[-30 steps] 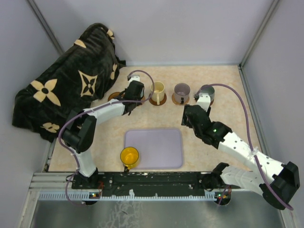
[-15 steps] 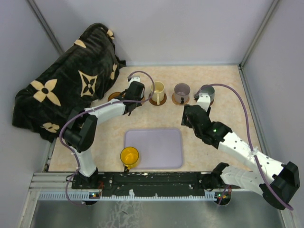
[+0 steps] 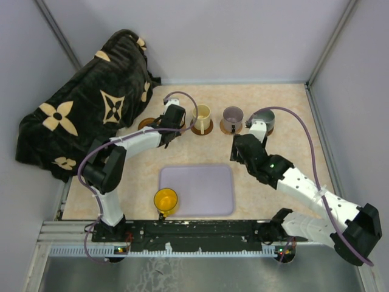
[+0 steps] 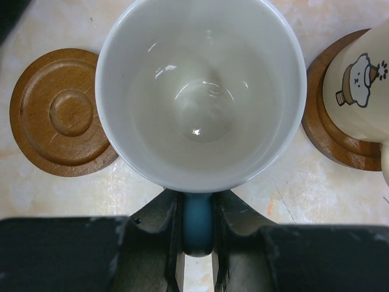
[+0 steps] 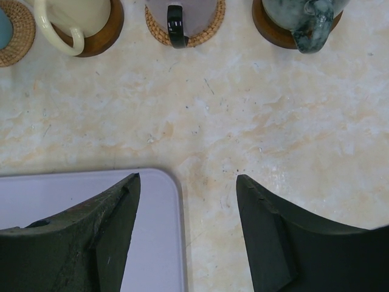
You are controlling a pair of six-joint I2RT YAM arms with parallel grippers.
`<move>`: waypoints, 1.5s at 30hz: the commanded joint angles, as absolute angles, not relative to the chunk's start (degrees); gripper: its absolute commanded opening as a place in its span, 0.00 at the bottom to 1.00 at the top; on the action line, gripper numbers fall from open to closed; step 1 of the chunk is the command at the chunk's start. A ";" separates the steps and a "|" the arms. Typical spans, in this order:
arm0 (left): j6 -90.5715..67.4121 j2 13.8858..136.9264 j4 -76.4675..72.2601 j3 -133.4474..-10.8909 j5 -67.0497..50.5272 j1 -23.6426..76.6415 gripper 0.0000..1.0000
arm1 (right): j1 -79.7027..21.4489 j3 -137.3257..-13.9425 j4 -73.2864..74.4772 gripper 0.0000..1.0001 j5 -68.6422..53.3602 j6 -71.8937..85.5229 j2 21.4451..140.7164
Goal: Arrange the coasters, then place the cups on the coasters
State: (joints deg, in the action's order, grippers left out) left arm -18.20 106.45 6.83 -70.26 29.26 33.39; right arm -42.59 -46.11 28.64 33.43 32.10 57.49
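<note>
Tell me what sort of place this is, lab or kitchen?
Most likely a lab robot cell, not a kitchen: plain grey panel walls box in a marble-look table, the arms' bases sit on a metal rail, and the cups on coasters look like staged props.

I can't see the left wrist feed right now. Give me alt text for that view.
An empty white cup, seen from above, fills the frame, its blue handle clamped in the left pincer at the bottom. A bare brown coaster lies at the picture's left; at the right edge a cream cup stands on another coaster.
</note>
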 commanded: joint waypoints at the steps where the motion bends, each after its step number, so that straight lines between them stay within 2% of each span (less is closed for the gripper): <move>1: -18.35 106.67 2.34 -71.54 30.99 33.40 0.00 | -42.40 -46.67 25.95 0.65 33.54 31.49 58.29; 20: -18.77 104.15 -1.48 -70.03 30.51 33.40 0.00 | -42.42 -46.93 23.60 0.65 30.00 31.68 62.40; 45: -21.04 104.88 1.78 -70.34 29.94 33.49 0.00 | -42.41 -46.06 22.86 0.65 28.23 32.78 62.59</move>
